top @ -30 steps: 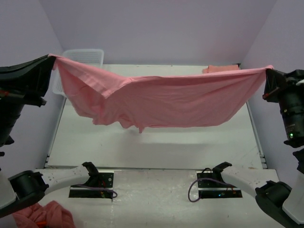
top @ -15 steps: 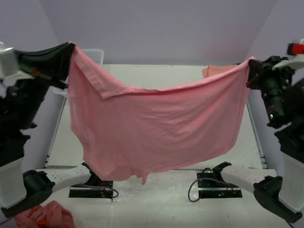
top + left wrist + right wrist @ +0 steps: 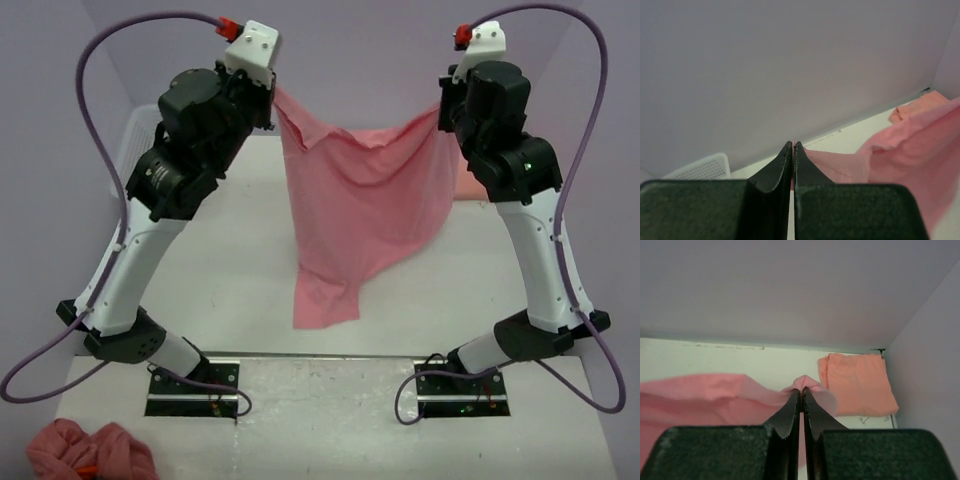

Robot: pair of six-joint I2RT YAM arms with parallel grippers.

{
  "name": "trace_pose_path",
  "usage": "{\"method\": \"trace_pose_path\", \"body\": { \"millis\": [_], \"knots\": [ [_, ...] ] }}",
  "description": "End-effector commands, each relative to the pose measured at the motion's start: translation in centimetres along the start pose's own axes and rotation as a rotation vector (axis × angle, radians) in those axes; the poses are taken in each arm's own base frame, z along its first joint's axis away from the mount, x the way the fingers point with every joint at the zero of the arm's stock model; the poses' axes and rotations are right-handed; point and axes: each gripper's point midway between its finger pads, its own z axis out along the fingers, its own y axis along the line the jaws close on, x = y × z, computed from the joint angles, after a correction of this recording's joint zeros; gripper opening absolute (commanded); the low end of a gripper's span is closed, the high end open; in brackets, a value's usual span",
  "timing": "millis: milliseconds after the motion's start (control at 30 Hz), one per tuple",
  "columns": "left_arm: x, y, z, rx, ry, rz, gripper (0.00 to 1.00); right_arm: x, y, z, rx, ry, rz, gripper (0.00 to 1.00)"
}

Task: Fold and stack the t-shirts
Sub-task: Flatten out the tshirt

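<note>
- The left gripper (image 3: pixel 793 145) has its two fingers pressed together with almost no gap. They pinch one upper corner of the rose-pink t-shirt (image 3: pixel 360 210), and the cloth spills out to the right of the tips.
- The right gripper (image 3: pixel 800 391) is closed just as tightly, with a small peak of the same shirt bunched above its tips.
- Both grippers are raised high above the table (image 3: pixel 200 270), fairly near each other. The shirt's top edge sags in a shallow curve between them.
- From that edge the shirt hangs straight down, its long axis vertical, narrowing to a lopsided tail at the lower left.
- I cannot tell whether the tail touches the table.
- The cloth is plain, thin and softly creased, with a fold near the left corner.
- The salmon-orange t-shirt (image 3: pixel 857 385) lies flat and folded in the far right corner of the table.
- A white basket (image 3: pixel 700 167) stands at the far left.
- A crumpled pink cloth (image 3: pixel 90 450) lies by the left arm's base.
</note>
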Motion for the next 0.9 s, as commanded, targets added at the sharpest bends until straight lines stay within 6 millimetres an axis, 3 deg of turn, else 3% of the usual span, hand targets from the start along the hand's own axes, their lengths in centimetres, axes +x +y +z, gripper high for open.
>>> {"method": "trace_pose_path", "body": {
  "millis": [0,267,467,533,600,667,767,800,867],
  "knots": [
    [-8.5,5.1,-7.7,-0.069,-0.242,-0.075,0.00,-5.1,-3.3,-6.5,-0.001,-0.189,0.070,0.00],
    [-9.4,5.6,-15.6,0.047,-0.298,-0.139,0.00,-3.8,-6.7,-14.0,0.004,-0.227,0.126,0.00],
    [-13.8,5.5,-23.1,0.213,-0.474,-0.220,0.00,-4.0,-7.8,-19.9,-0.078,-0.282,0.207,0.00],
    [-14.5,5.1,-24.0,0.253,-0.497,-0.257,0.00,-4.1,-7.7,-20.6,-0.105,-0.291,0.217,0.00],
    [-14.3,4.7,-23.2,0.259,-0.482,-0.264,0.00,-4.2,-7.8,-21.1,-0.113,-0.292,0.226,0.00],
    [-13.1,4.5,-21.5,0.236,-0.436,-0.256,0.00,-3.9,-7.0,-19.9,-0.118,-0.262,0.224,0.00],
    [-10.6,4.9,-17.1,0.117,-0.334,-0.251,0.00,-1.6,-4.9,-16.2,-0.114,-0.165,0.182,0.00],
    [-9.1,5.1,-14.4,0.048,-0.272,-0.243,0.00,0.5,-3.2,-13.4,-0.110,-0.098,0.152,0.00],
    [-6.5,4.2,-10.8,0.008,-0.171,-0.215,0.00,2.9,-1.4,-10.5,-0.110,-0.027,0.137,0.00]
  ]
}}
